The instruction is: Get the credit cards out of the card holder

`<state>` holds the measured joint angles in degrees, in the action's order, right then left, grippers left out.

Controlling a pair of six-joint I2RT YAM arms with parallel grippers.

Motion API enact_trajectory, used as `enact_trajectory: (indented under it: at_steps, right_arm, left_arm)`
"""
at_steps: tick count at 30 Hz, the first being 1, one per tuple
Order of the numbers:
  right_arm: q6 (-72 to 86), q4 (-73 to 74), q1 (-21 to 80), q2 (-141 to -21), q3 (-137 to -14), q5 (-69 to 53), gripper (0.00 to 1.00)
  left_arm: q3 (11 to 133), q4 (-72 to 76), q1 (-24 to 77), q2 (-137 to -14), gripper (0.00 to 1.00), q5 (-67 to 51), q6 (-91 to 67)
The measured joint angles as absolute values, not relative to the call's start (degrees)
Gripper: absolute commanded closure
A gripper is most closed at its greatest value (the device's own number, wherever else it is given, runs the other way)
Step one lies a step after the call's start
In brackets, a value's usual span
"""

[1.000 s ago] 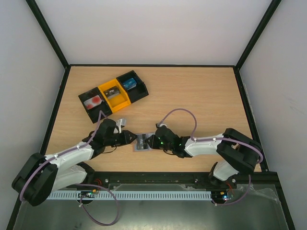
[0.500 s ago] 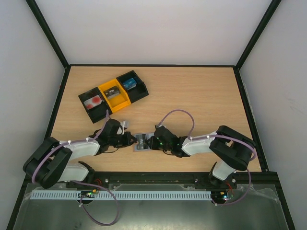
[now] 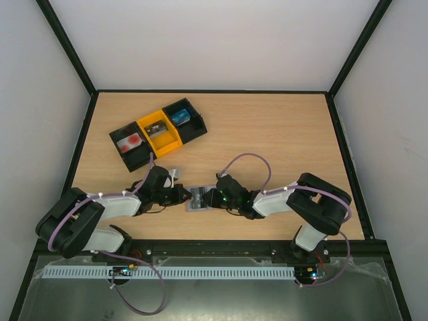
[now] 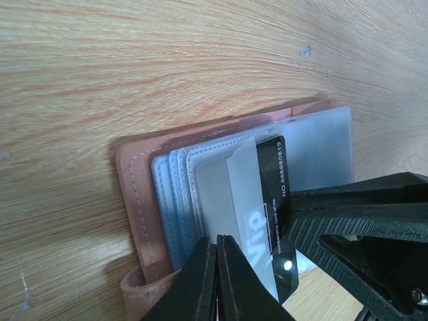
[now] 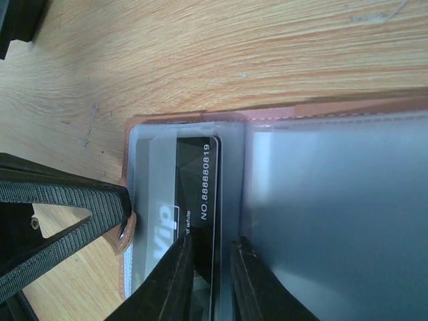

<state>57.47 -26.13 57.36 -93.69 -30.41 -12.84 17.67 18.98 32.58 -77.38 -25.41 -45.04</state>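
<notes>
We are logging the card holder (image 3: 196, 198) lying open at lower centre of the top view. Left gripper (image 4: 215, 246) is pressing together on its edge. Right gripper (image 5: 209, 251), narrowly spread, is straddling the black VIP card (image 5: 206, 179), whose long axis is running crosswise to it.

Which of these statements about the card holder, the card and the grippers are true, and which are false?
1. The card holder lies open on the table between the left gripper and the right gripper. True.
2. The dark card lies on bare wood, clear of the holder. False: it lies on the holder.
3. The left gripper is shut. True.
4. The black-and-yellow tray stands at the table's right edge. False: it stands at the far left.
</notes>
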Motion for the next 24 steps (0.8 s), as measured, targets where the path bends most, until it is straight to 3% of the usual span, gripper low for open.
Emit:
enact_trajectory:
  at_steps: [6, 11, 24]
  right_arm:
    - [57.95, -27.73, 56.95, -94.50, -30.20, -13.74, 0.86]
    - [58.11, -28.58, 56.51, -94.63, -29.65, -14.33, 0.97]
    - [59.22, -33.36, 55.44, -94.45, -26.59, -15.62, 0.98]
  left_arm:
    - [17.58, 19.18, 32.60, -77.41, 0.97, -25.28, -44.99]
    - [17.19, 20.47, 32.62, -77.84, 0.97, -25.15, -44.99]
    - [16.69, 22.31, 32.62, -78.54, 0.97, -24.38, -45.04]
